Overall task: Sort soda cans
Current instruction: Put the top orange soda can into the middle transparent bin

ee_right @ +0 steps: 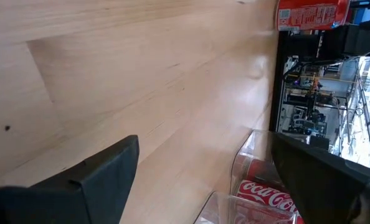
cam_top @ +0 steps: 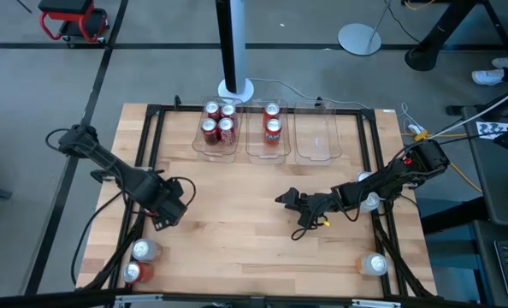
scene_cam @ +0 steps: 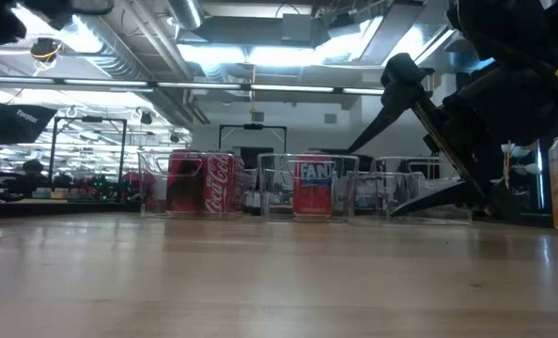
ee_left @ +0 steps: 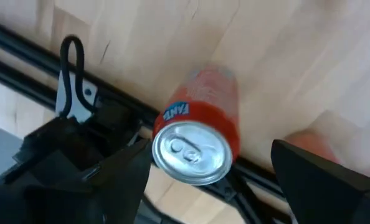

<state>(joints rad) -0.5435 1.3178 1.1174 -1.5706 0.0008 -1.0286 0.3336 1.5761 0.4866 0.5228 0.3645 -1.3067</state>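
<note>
Our left gripper [ee_left: 207, 180] hangs with its fingers spread wide, empty, above a red Fanta can [ee_left: 197, 134] that stands upright on the wooden table [cam_top: 237, 222] beside the black frame rail [ee_left: 23, 59]. Its silver top with the pull tab faces us, and the white lettering curls round its upper rim.

From above we see that can [cam_top: 144, 250] near the table's front left corner, with a pale orange can [cam_top: 133, 273] just beside it.

Our right gripper [cam_top: 284, 198] lies low over the middle of the table, fingers likewise spread and holding nothing.

At the far edge stand three clear bins [cam_top: 271, 141]: four red Coca-Cola cans [cam_top: 218, 121] in the left one, two red-orange Fanta cans [cam_top: 272, 121] in the middle one.

Another pale can [cam_top: 375, 264] stands near the front right corner.
</note>
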